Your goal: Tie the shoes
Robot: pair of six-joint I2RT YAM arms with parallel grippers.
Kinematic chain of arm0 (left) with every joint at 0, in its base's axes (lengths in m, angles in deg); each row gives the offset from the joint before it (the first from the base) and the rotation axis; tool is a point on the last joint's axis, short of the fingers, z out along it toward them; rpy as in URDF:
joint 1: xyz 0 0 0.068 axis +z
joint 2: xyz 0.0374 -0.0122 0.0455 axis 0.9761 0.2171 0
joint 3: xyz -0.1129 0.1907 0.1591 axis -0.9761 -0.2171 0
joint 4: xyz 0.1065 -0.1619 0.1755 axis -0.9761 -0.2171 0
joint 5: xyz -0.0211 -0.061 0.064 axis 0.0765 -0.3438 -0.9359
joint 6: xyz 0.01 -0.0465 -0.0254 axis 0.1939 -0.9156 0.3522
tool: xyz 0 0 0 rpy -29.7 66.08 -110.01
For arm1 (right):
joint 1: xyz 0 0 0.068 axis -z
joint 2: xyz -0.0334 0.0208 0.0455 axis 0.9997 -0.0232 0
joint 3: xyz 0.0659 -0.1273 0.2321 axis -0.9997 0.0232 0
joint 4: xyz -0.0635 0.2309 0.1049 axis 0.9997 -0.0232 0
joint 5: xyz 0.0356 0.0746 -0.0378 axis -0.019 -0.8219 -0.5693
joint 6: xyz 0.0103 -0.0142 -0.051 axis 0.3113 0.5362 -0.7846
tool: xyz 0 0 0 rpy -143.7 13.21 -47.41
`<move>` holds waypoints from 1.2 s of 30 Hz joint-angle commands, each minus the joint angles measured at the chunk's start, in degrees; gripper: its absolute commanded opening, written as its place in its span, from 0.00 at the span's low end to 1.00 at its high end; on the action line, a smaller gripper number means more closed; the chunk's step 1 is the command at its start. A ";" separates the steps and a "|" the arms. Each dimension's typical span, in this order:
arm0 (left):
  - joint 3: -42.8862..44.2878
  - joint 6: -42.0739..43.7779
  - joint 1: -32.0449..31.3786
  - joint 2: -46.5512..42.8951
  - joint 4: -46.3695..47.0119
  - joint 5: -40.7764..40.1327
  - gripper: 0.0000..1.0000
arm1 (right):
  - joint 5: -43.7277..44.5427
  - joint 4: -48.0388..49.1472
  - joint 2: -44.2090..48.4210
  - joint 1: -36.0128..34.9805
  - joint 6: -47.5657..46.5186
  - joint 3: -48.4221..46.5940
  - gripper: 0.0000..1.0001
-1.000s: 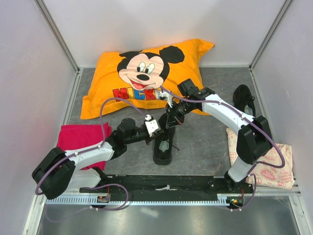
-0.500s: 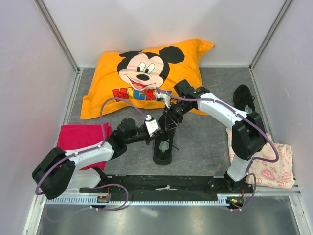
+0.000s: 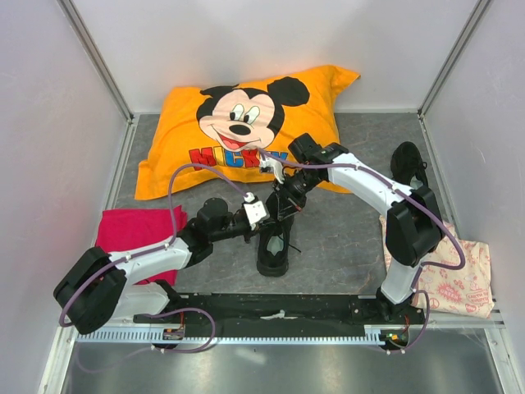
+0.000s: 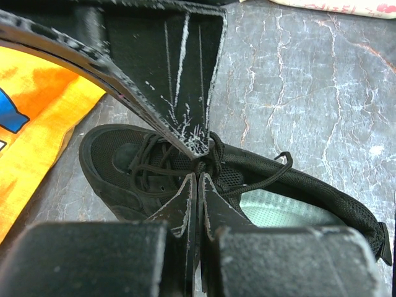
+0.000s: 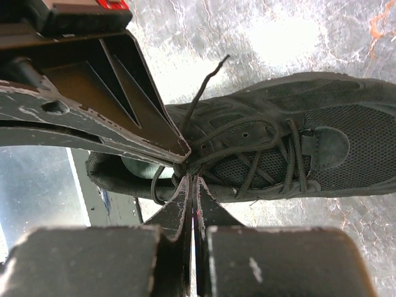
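One black shoe (image 3: 274,246) lies mid-table with its toe towards the pillow. Its pale insole (image 4: 278,207) shows in the left wrist view. Both grippers meet over its lacing. My left gripper (image 3: 273,217) is shut, its tips (image 4: 199,177) pinched on the thin black lace at the knot. My right gripper (image 3: 285,202) is shut too, its tips (image 5: 192,179) on the lace at the same spot, facing the left gripper's fingers (image 5: 117,117). A loose lace end (image 5: 207,80) sticks out. The second shoe (image 3: 408,164) stands at the right wall, untouched.
An orange Mickey Mouse pillow (image 3: 238,123) lies at the back, close behind the grippers. A red cloth (image 3: 135,234) lies left under my left arm. A pale printed cloth (image 3: 455,271) lies at the right. The black base bar (image 3: 279,310) runs along the front.
My right arm's elbow and wrist have swung a little to the left, the gripper staying on the lace. The left arm and the shoe have not visibly moved.
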 commanded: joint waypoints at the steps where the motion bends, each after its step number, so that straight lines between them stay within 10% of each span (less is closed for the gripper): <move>1: 2.56 2.18 -0.13 -0.57 0.12 1.26 0.02 | -2.77 3.98 2.84 0.82 2.11 -0.88 0.00; 36: 2.30 -23.92 -0.13 7.60 14.10 -4.62 0.02 | -5.75 10.32 6.72 1.17 8.71 5.19 0.00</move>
